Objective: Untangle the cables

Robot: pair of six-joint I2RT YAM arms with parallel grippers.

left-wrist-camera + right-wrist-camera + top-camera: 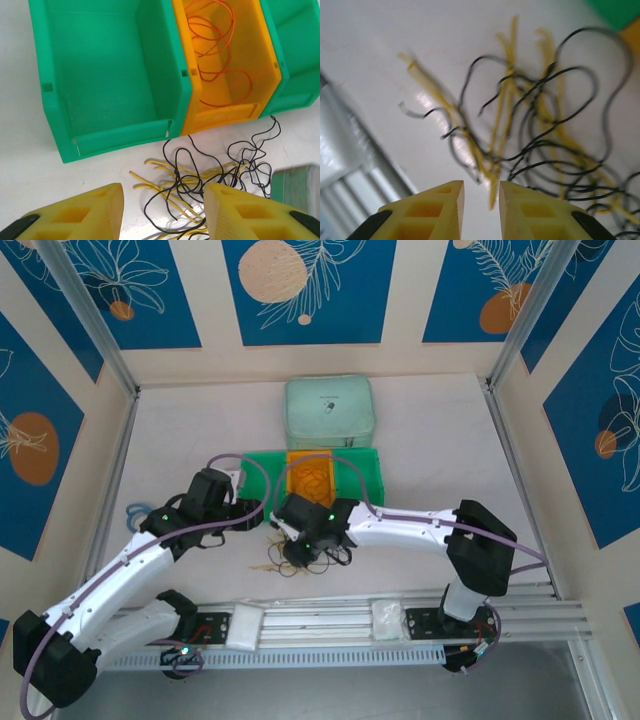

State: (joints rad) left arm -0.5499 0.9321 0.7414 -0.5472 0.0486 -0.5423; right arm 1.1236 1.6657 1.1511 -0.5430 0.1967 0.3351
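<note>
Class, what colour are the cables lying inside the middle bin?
Orange-red; those cables show best in the left wrist view.

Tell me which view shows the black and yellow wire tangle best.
Left wrist view: most of the tangle is sharp, before the bins. Right wrist view: close but blurred. Top external view: tiny, partly under the right arm.

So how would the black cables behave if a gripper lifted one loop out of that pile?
Probably floppy: the black cables lie in loose, irregular curls flat on the table. They are likely light too, being very thin strands. A lifted loop would probably drag the yellow cables along rather than come free, since the two are interwoven.
</note>
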